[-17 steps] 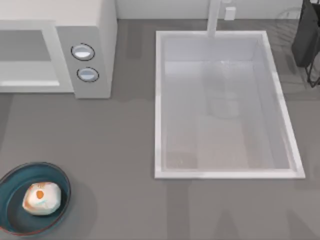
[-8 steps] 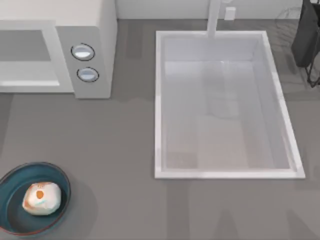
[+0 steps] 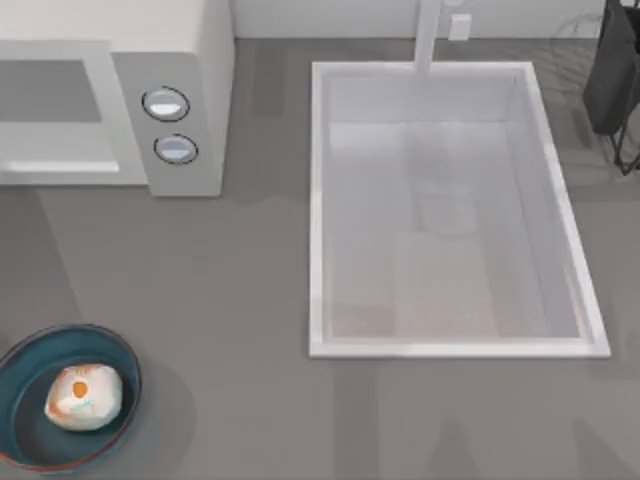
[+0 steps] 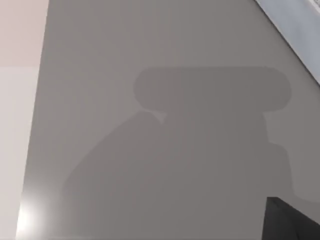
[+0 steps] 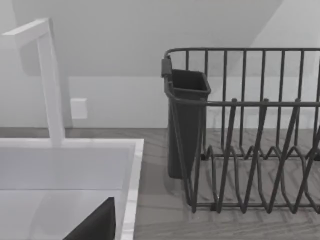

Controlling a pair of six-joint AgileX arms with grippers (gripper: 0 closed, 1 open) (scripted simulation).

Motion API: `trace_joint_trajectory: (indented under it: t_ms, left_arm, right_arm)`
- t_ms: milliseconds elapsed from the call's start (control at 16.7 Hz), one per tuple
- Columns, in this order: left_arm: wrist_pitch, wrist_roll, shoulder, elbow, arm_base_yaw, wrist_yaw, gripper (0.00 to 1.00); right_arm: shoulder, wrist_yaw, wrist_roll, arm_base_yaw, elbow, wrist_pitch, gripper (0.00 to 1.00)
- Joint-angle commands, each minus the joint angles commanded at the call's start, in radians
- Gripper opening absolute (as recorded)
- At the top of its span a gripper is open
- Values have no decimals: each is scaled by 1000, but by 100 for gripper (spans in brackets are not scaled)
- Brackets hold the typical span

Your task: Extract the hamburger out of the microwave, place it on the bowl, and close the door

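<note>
The hamburger [image 3: 84, 396], a pale bun with an orange patch, lies inside the dark teal bowl [image 3: 20, 440] at the counter's near left corner. The off-white microwave [image 3: 200, 60] stands at the far left, its grey front cavity facing the counter and two round knobs beside it. The door is out of view. A dark edge of my left gripper [image 4: 292, 221] pokes into the left wrist view above bare grey counter, where it casts a broad shadow. A dark part of my right gripper [image 5: 95, 225] sits over the sink's corner in the right wrist view.
A large white sink [image 3: 318, 200] with a white faucet [image 3: 428, 35] takes up the middle and right of the counter. A dark wire dish rack [image 3: 615, 80] with a cutlery cup [image 5: 185, 125] stands at the far right. Grey counter [image 3: 230, 300] lies between bowl, microwave and sink.
A shadow on the counter below the microwave has spread rightward from the left edge. The hamburger and bowl have stayed put.
</note>
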Motion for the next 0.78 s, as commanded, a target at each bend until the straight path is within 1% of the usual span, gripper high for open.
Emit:
trace_joint_trajectory:
  t_ms: [240,360,480,660,780]
  left_arm:
    - [3,-6,-5,-9,-1,1,0]
    - [9,-22,-21,-25,-18,-12,0]
    - [26,-78,-78,-75,-74,-49,0]
    - [62,-204,-212,-176,-222,-124,0]
    - [84,-277,-286,-241,-297,-171,0]
  right_arm:
    - [0,0,0,0,0,0,100]
    - [0,0,0,0,0,0,100]
    - [0,0,0,0,0,0,100]
    - [0,0,0,0,0,0,100]
    - [0,0,0,0,0,0,100]
